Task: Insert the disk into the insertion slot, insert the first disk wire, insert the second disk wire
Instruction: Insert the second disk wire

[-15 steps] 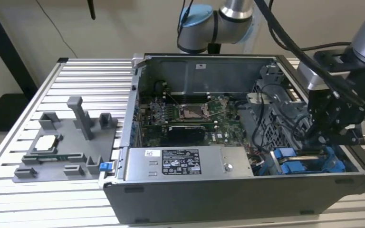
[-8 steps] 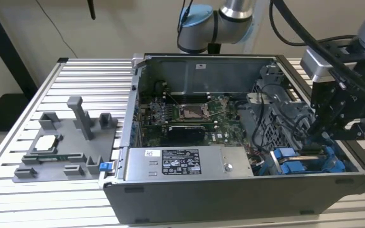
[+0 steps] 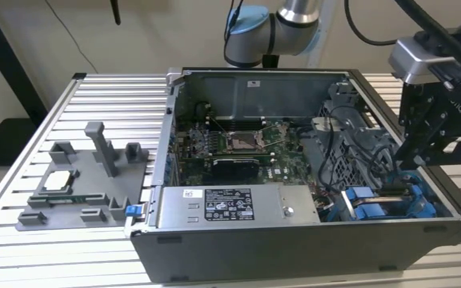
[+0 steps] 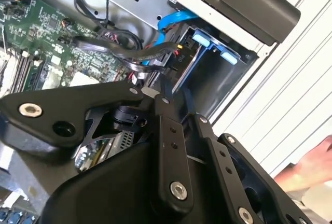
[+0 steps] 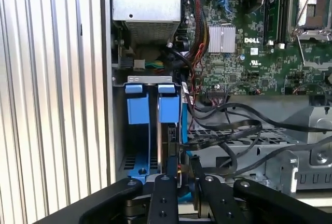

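The disk (image 5: 169, 143) stands on edge in the insertion slot (image 5: 136, 164) of the drive cage, its blue carrier tabs (image 5: 168, 109) showing at one end. In the exterior view the cage (image 3: 379, 207) lies in the case's near corner, on that view's right, and my gripper (image 3: 417, 157) hangs just above it. In both wrist views my gripper (image 5: 182, 178) (image 4: 153, 88) is at the disk's end, its fingers close together on a black disk wire (image 5: 181, 166) with red and yellow strands. Other black wires (image 5: 233, 126) loop across the cage beside it.
The open computer case (image 3: 295, 246) rests on a slatted metal table (image 3: 22, 252). A grey power-supply box (image 3: 239, 204) sits beside the cage, the motherboard (image 3: 230, 144) behind it. A grey fixture (image 3: 86, 180) stands on the exterior view's left. A person's hand (image 4: 311, 167) is beyond the case.
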